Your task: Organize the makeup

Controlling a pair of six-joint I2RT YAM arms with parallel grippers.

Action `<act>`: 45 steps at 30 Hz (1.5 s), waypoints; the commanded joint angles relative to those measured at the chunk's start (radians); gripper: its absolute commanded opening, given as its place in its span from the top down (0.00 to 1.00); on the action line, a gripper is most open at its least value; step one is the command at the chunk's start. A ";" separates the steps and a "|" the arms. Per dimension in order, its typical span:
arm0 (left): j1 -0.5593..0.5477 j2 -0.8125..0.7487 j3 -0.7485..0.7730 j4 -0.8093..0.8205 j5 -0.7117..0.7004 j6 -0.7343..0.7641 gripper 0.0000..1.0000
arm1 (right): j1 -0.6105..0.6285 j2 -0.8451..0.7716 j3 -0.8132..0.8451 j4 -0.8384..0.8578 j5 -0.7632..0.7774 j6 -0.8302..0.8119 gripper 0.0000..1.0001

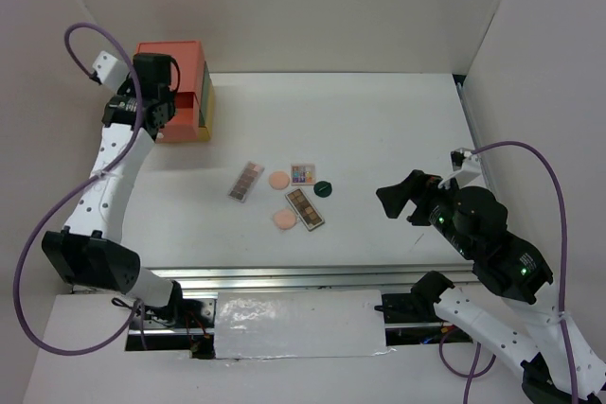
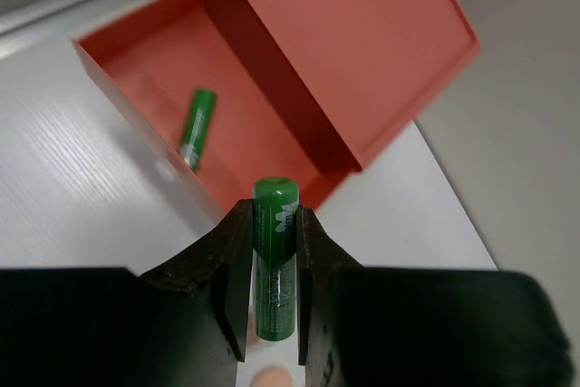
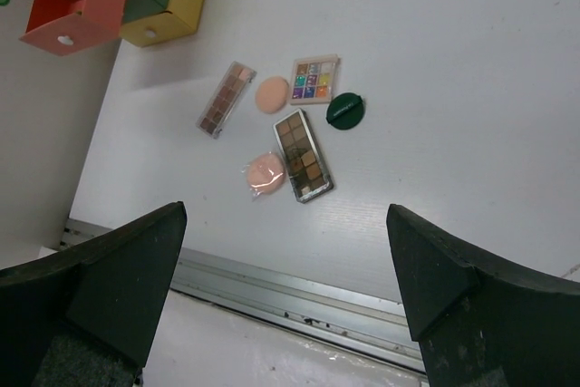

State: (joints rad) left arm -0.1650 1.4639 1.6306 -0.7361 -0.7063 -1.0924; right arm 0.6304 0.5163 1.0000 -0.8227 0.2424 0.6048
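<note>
My left gripper [image 1: 156,106] [image 2: 274,215] is shut on a green tube [image 2: 274,265], held just above the open coral drawer [image 2: 136,61]. A second green tube [image 2: 197,129] lies inside that drawer. On the table lie a pinkish palette [image 1: 246,181], a multicolour palette [image 1: 303,174], a brown palette [image 1: 305,209], two peach puffs [image 1: 278,180] [image 1: 284,219] and a dark green compact [image 1: 324,188]. My right gripper [image 1: 402,201] [image 3: 285,213] is open and empty, high above the table, right of the cluster.
The coral, green and yellow drawer box [image 1: 175,82] stands at the back left against the wall. White walls close the left, back and right sides. A metal rail [image 3: 299,301] runs along the table's near edge.
</note>
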 commanded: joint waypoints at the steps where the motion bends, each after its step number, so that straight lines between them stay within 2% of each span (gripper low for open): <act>1: 0.097 0.039 0.038 0.018 0.091 0.100 0.85 | -0.001 0.001 0.015 0.045 -0.021 -0.008 0.00; 5: 0.156 0.105 0.074 0.001 0.134 0.112 0.82 | -0.001 0.017 0.037 0.036 -0.020 -0.013 0.00; 8: 0.215 0.124 0.048 0.063 0.180 0.126 0.63 | -0.003 0.022 0.043 0.031 -0.022 -0.017 0.00; 10: 0.239 0.141 0.048 0.092 0.211 0.137 0.56 | -0.001 0.019 0.043 0.024 -0.022 -0.017 0.00; 11: 0.252 0.147 0.055 0.098 0.223 0.140 0.49 | -0.001 0.019 0.043 0.020 -0.018 -0.019 0.00; 13: 0.262 0.161 0.066 0.118 0.235 0.157 0.41 | -0.001 0.014 0.043 0.014 -0.012 -0.020 0.00; 14: 0.265 0.167 0.081 0.113 0.243 0.157 0.29 | -0.001 0.014 0.043 0.014 -0.008 -0.020 0.00; 16: 0.265 0.156 0.083 0.113 0.249 0.152 0.13 | -0.001 0.017 0.045 0.016 -0.006 -0.022 0.00; 17: 0.265 0.145 0.059 0.127 0.255 0.151 0.01 | -0.001 0.017 0.043 0.019 -0.009 -0.022 0.00; 22: 0.265 -0.057 -0.095 0.184 0.283 0.134 0.02 | -0.001 0.033 0.028 0.033 -0.026 -0.019 0.00; 24: 0.263 -0.181 -0.230 0.175 0.265 0.085 0.10 | -0.001 0.031 0.017 0.049 -0.031 -0.013 0.00; 25: 0.265 -0.230 -0.344 0.181 0.260 0.065 0.24 | 0.000 0.031 0.008 0.054 -0.032 -0.011 0.00; 26: 0.263 -0.314 -0.401 0.219 0.257 0.046 0.30 | -0.001 0.031 0.005 0.060 -0.037 -0.010 0.00; 27: 0.263 -0.348 -0.458 0.242 0.269 0.040 0.34 | -0.001 0.033 0.000 0.066 -0.048 -0.010 0.00; 29: 0.265 -0.416 -0.578 0.270 0.283 0.026 0.35 | -0.001 0.036 0.000 0.068 -0.055 -0.005 0.00; 30: 0.265 -0.428 -0.609 0.299 0.295 0.026 0.35 | 0.000 0.039 0.000 0.071 -0.061 -0.005 0.00; 32: 0.266 -0.462 -0.696 0.349 0.326 0.032 0.43 | -0.001 0.034 -0.004 0.079 -0.080 -0.005 0.00; 37: 0.268 -0.488 -0.869 0.651 0.415 0.083 0.52 | 0.002 -0.004 -0.038 0.131 -0.132 -0.013 0.00; 45: 0.269 -0.318 -0.785 0.667 0.364 0.094 0.58 | 0.000 0.005 -0.031 0.131 -0.123 -0.019 0.00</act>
State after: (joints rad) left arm 0.0998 1.1252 0.7937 -0.1604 -0.3233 -1.0203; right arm 0.6304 0.5182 0.9661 -0.7498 0.1265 0.6041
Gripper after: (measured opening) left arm 0.425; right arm 0.997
